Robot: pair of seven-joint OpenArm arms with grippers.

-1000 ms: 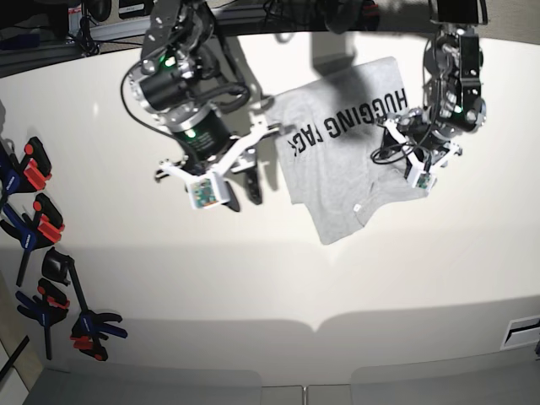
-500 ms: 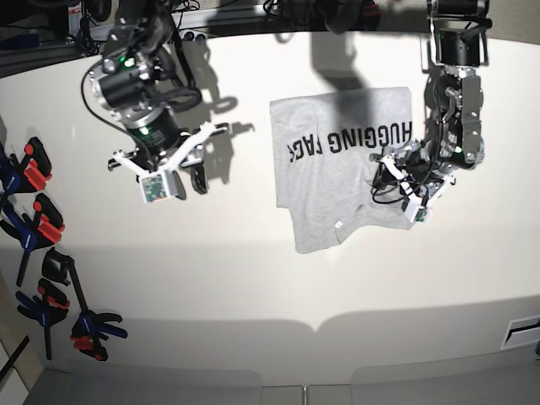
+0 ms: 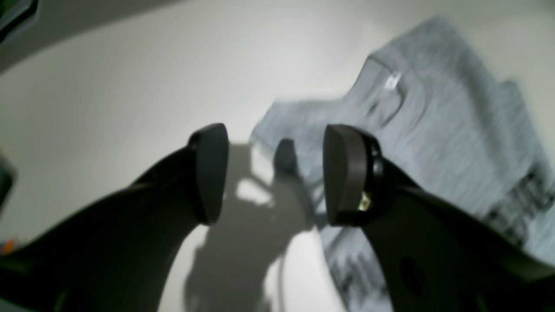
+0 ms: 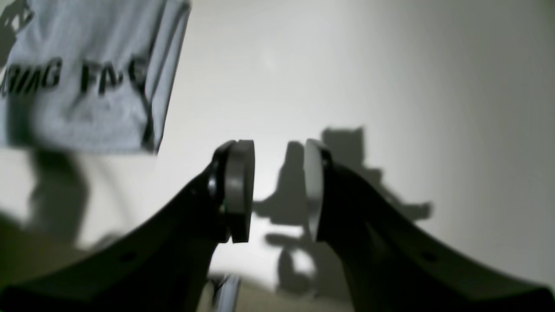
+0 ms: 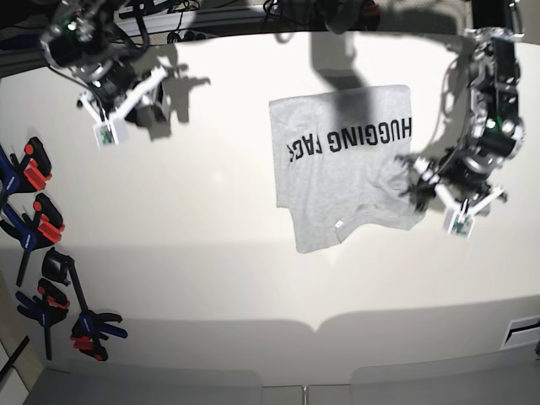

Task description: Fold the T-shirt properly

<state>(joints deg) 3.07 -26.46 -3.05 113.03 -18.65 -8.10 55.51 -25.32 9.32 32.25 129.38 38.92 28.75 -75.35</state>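
Light heather-grey short-sleeved T-shirt [image 5: 342,164] with black block lettering "HUGGING FACE" lies lettering-up on the white table [image 5: 211,253], partly folded, toward the far right of the base view; lower edge bunched and uneven, small white neck label showing near the bottom hem; left gripper [image 3: 274,173] has its dark fingers wide apart, nothing between them, hovering over bare table just beside the shirt's edge, the grey cloth running behind the right-hand finger [image 3: 342,173]; in the base view this gripper [image 5: 434,187] sits just off the shirt's right side; right gripper [image 4: 277,188] has its pads parted by a narrow gap, holding nothing, over bare table well apart from the shirt; in the base view it [image 5: 148,105] is at far upper left; blue-and-orange black clamps [image 5: 38,253] lie along the left table edge.
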